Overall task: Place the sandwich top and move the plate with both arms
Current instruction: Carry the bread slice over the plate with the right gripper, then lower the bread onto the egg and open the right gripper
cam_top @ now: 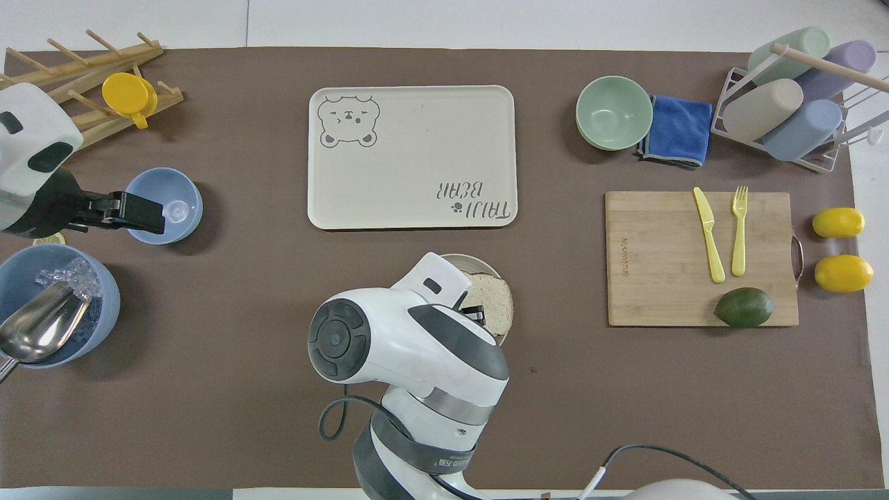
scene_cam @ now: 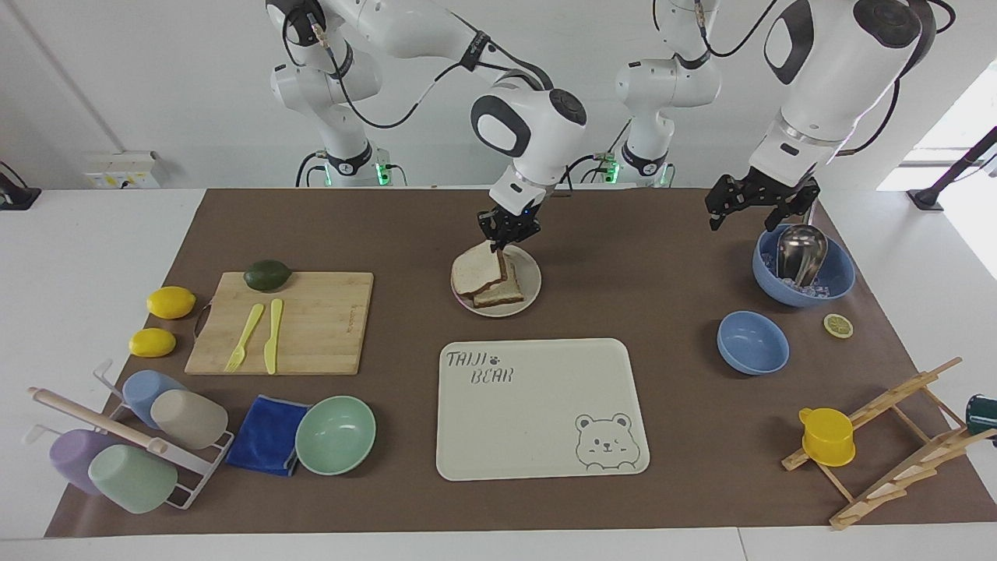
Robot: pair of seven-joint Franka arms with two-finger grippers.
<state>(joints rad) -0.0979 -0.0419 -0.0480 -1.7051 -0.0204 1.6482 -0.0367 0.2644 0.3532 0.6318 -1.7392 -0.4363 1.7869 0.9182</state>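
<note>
The sandwich top, a pale brown bread slice, lies tilted across the lower slice on the round beige plate. My right gripper is shut on the edge of that slice nearer the robots. In the overhead view the sandwich top shows beside the right gripper, and the arm covers most of the plate. The egg is hidden under the bread. My left gripper waits open in the air over the small blue bowl.
The bear tray lies just farther from the robots than the plate. A cutting board with avocado, knife and fork sits toward the right arm's end. A small blue bowl and a wooden rack stand toward the left arm's end.
</note>
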